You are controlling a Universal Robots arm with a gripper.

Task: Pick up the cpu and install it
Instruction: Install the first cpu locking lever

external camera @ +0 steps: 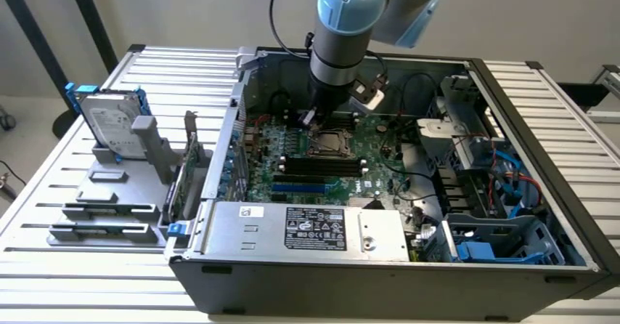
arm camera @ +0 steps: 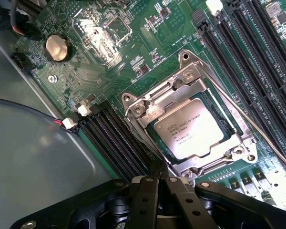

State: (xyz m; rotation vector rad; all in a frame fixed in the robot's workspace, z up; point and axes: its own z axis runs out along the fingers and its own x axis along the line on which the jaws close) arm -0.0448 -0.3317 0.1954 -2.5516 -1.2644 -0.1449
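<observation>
The cpu (arm camera: 193, 130), a small square chip with a silver-grey printed top, lies flat inside the metal-framed socket (arm camera: 186, 76) on the green motherboard (arm camera: 109, 52). My gripper (arm camera: 157, 168) hovers just beside the socket's edge, its black fingers (arm camera: 148, 195) pressed together with nothing between them. A thin wire lever (arm camera: 257, 131) runs along one side of the socket. In the exterior view the gripper (external camera: 315, 118) hangs inside the open computer case, just above the socket (external camera: 335, 142).
Black memory slots (arm camera: 117, 138) flank the socket. A coin battery (arm camera: 56, 47) sits on the board. The power supply (external camera: 302, 228) fills the case front, drive cages (external camera: 484, 157) the exterior view's right. A hard drive with blue rails (external camera: 109, 124) stands in grey holders outside.
</observation>
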